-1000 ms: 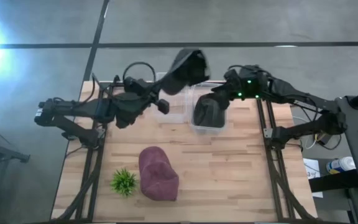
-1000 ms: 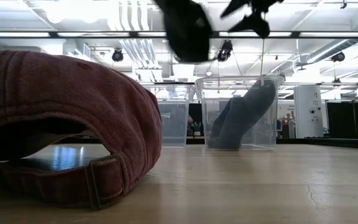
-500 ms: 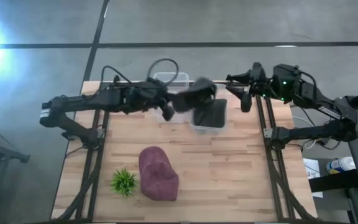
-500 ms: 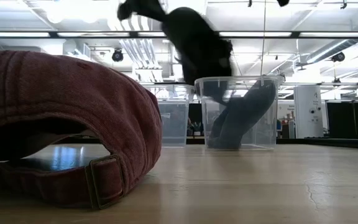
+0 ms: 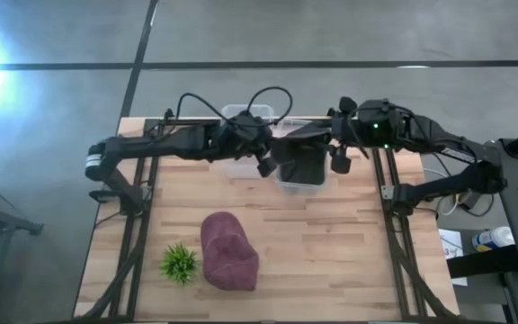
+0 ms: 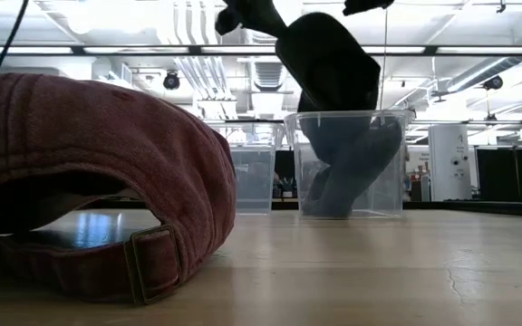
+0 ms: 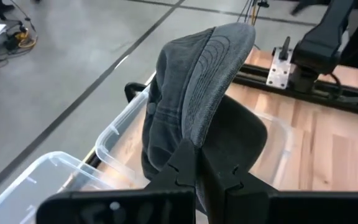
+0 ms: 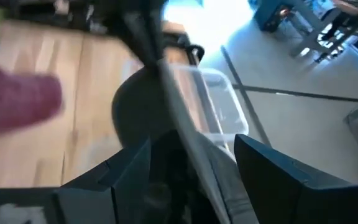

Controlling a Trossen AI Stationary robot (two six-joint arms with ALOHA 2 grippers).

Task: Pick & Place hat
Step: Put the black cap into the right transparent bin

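Note:
A dark grey cap (image 5: pixel 299 142) hangs from my left gripper (image 5: pixel 273 155) over a clear bin (image 5: pixel 288 185) near the table's far edge. In the low view the cap (image 6: pixel 329 68) hangs at the height of the bin's rim (image 6: pixel 347 114). Another dark hat (image 6: pixel 356 177) leans inside that bin. My right gripper (image 5: pixel 335 135) is open beside the cap on its right. In the right wrist view its fingers stand either side of the cap's brim (image 8: pixel 188 146). A maroon cap (image 5: pixel 229 252) lies on the near part of the table on its open rim. My left gripper (image 7: pixel 196 165) is shut on the grey cap's edge (image 7: pixel 188 140), where the stitched brim meets the crown, pinched between both fingers. It comes from the table's left. The cap is lifted clear of the table, brim (image 7: pixel 219 68) turned on edge. My right gripper: whether it touches the brim, I cannot tell.
A second clear bin (image 5: pixel 245 135) stands left of the first one, under my left arm. A small green plant (image 5: pixel 179 263) stands left of the maroon cap. Bare wood lies on the table's right half (image 5: pixel 331 252).
My left gripper has carried the grey cap down and toward the table's right, from high over the far edge to just above the bin. My right gripper drew back toward the right edge, then came back in beside the cap.

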